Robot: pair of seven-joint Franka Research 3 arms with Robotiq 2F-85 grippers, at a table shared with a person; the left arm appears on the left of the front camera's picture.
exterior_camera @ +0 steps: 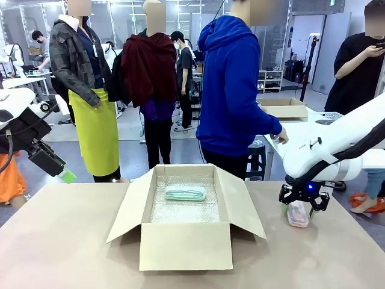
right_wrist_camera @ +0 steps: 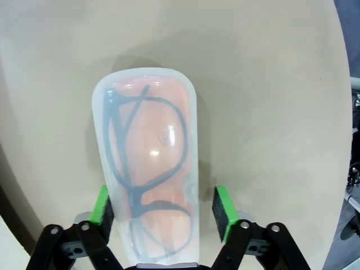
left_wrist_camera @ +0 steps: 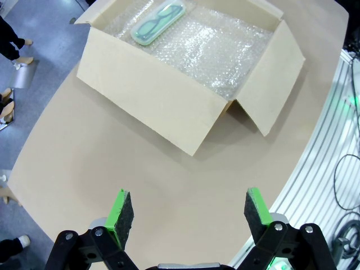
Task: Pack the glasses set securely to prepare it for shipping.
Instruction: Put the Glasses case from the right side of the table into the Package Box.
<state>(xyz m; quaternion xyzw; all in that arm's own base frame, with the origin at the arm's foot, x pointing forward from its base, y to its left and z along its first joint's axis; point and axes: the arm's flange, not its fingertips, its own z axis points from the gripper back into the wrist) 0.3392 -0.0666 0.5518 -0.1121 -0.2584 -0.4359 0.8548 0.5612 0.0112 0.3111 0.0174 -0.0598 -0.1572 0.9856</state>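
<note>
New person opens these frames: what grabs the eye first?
The open cardboard box in the middle of the table, lined with bubble wrap, with the mint green case lying inside. To its right, the right gripper is down at the table, pads either side of the pale pink case, glasses visible through its clear cover. The left gripper hangs open above the table's left side.

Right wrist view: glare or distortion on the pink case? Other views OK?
Right wrist view: small glare spots on the pink case, hazy at its edges, wide-angle bends the table edge. Left wrist view: bubble wrap glints in the box, otherwise sharp. Front view: even light, soft shadow under the box flaps, mint green case clear.
</note>
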